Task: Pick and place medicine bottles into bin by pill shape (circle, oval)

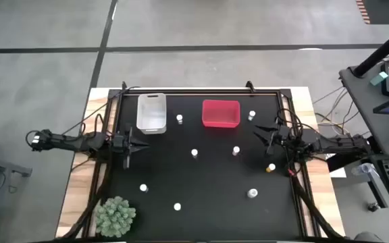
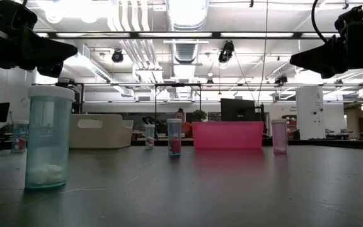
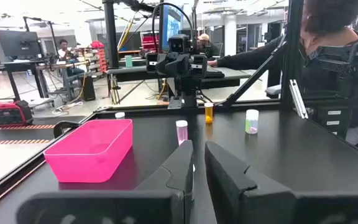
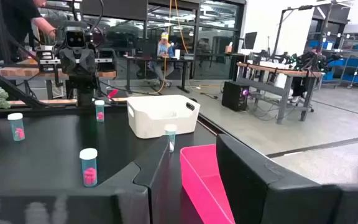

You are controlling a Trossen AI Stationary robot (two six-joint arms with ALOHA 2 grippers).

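Several small white-capped medicine bottles stand upright and scattered on the black table, among them one at the centre, one to its right and an amber one. At the far side sit a whitish bin and a red bin. My left gripper hovers partly open over the table's left edge, pointing right, with nothing in it. Over the right edge my right gripper points left, open and with nothing between its fingers.
A green spiky plant stands at the near left corner. A metal frame borders the table. More bottles stand near the front edge and front right. People and desks show in the room beyond.
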